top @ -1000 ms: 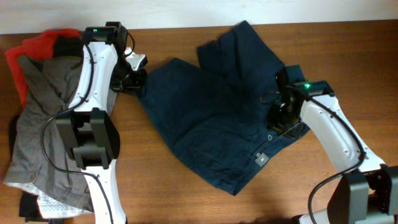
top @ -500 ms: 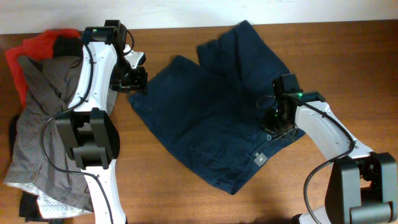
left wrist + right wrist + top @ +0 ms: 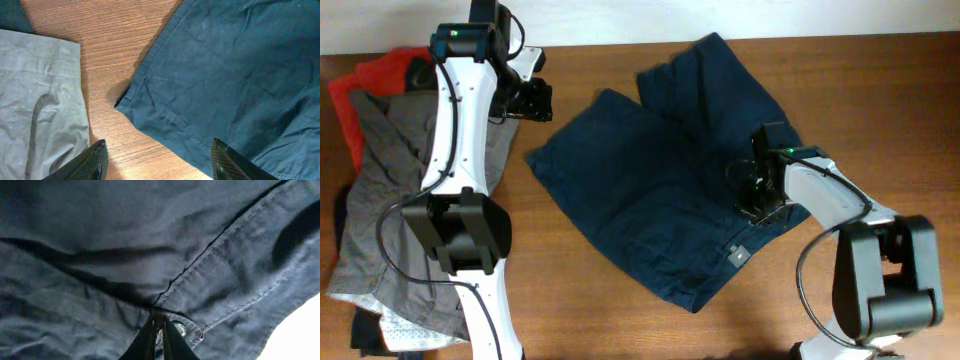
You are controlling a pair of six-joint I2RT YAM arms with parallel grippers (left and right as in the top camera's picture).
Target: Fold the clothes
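navy shorts (image 3: 660,190) lie spread on the wooden table (image 3: 880,90), mid frame in the overhead view, set on a diagonal. waistband is toward the lower right, 1 leg points to the top, the other to the left. a small pale tag (image 3: 738,254) shows near the waistband edge. cloth is rumpled around the fly, flatter on the left leg.

right gripper (image 3: 159,339) is down on the waistband area at the shorts' right side. its wrist view shows the 2 fingers pressed together with a fold of navy cloth pinched between them, just beside a metal button (image 3: 178,328) and a stitched seam. overhead, the right arm reaches in from the lower right corner.

left gripper (image 3: 160,167) hangs near the upper left corner of the shorts, fingers spread wide, nothing between them. in its wrist view the hemmed corner of 1 leg lies on bare wood between the spread fingers; cannot tell if they touch it. a grey garment (image 3: 40,100) lies near that corner, with a strip of wood between the 2.

left edge of the table holds a pile of other clothes (image 3: 380,230): grey on top, a red piece (image 3: 380,75) at the top end, something black and a pale patterned bit at the bottom end. the pile is apart from the shorts. the left arm stretches across the pile's right side.
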